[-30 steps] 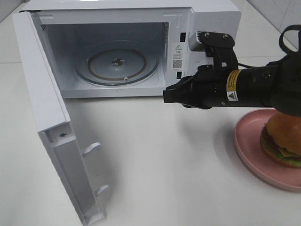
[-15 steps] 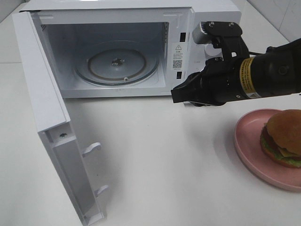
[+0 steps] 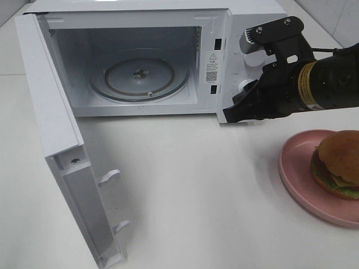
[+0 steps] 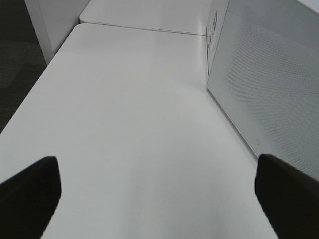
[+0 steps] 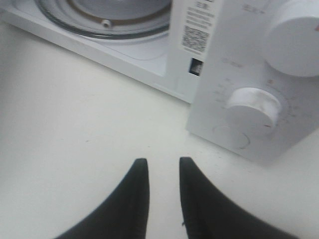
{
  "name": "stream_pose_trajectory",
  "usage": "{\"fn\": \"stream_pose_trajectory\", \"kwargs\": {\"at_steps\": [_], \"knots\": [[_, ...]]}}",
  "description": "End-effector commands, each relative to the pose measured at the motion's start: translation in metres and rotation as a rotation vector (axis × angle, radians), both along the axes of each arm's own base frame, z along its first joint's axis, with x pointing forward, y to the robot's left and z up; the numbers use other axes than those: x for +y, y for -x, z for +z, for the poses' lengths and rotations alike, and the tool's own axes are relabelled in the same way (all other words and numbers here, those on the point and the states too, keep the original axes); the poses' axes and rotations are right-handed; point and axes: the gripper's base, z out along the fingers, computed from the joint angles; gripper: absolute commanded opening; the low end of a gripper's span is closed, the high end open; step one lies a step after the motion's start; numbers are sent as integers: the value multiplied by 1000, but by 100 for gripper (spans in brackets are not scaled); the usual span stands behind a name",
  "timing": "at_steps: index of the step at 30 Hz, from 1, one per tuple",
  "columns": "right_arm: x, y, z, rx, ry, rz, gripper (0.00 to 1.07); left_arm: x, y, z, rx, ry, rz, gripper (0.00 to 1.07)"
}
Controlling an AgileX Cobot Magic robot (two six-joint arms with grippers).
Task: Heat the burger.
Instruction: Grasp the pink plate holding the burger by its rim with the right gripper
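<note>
the burger (image 3: 338, 162) sits on a pink plate (image 3: 297, 185) at the right edge of the table (image 3: 190, 202), apart from the microwave (image 3: 255, 17), whose door (image 3: 50, 117) stands wide open, showing the turntable (image 3: 140, 75). the right gripper (image 5: 163, 172) hangs over the table just before the knobs (image 5: 253, 107), jaws slightly parted, grasping nothing. the left gripper (image 4: 155, 172) is spread wide over the table, empty.

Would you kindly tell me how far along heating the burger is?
Done: the white microwave has its door open, its glass turntable bare. In hand: nothing; the right gripper hovers empty by the control dials. Left: the round golden-bun burger sits on the pink plate and must go inside, then door shut, dial turned.
</note>
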Motion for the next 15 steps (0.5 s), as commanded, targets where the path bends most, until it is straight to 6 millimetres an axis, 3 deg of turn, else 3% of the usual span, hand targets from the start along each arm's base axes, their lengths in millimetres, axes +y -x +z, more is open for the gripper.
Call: {"fn": "stream_pose_trajectory", "kwargs": {"at_steps": [1,7,15], "knots": [[-6,-3,5,-17,14,-75,26,-1,2,0,-24,3,-8,98],[-7,-3,5,2,-15,-121,26,-1,2,0,-24,3,-8,98],[-24,-2,-2,58,131,-262,26,-1,2,0,-24,3,-8,98]]}}
